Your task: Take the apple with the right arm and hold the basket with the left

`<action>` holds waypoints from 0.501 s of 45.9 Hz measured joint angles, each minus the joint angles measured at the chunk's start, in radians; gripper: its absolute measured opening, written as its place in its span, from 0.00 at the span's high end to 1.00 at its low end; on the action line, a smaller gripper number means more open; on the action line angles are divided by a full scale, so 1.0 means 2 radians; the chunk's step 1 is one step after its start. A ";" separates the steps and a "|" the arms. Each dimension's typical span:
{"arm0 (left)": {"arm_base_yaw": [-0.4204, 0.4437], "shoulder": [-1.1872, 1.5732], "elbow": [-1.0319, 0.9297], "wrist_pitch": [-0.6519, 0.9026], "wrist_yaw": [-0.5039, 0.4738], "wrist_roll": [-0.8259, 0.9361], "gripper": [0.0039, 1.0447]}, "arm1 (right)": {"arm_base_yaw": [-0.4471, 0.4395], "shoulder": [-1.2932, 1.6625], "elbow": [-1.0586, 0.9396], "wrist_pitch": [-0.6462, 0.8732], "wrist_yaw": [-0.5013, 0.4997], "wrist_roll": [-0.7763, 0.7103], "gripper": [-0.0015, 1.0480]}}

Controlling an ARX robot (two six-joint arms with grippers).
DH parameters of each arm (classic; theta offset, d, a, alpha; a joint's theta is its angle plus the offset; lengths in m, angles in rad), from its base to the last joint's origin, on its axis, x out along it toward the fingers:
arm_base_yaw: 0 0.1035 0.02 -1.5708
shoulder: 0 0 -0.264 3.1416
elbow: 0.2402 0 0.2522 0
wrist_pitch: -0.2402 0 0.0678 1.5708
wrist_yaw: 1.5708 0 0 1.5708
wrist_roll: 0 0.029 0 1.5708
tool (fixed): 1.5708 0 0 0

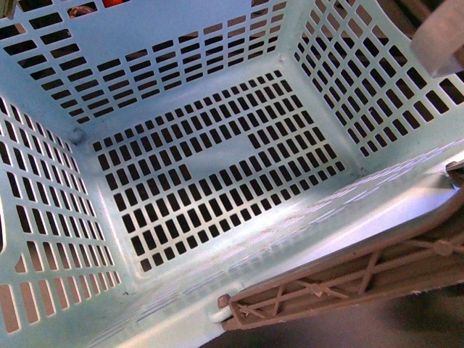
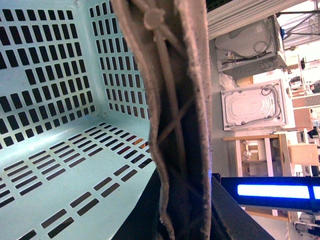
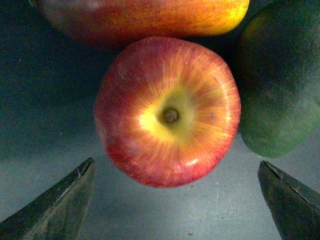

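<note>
Bracketing with my wide-spread right gripper [image 3: 176,162] a round red apple [image 3: 167,111], yellow-orange around its stem; left gripper [image 2: 184,220] clamped on mint-blue slotted plastic basket [image 2: 50,150].

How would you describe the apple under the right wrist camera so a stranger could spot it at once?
On the dark grey surface, three fruits lie close together. The apple is the round one, next to a longer red-yellow fruit and a dark green fruit. Only it is red with a yellow patch around a stem dimple.
</note>
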 joint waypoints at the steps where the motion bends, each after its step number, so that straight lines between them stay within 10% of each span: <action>1: 0.000 0.000 0.000 0.000 0.000 0.000 0.92 | 0.000 0.002 0.003 -0.001 0.000 0.001 0.09; 23: 0.000 0.000 0.000 0.000 0.000 0.000 0.92 | 0.000 0.036 0.045 -0.019 -0.002 0.002 0.09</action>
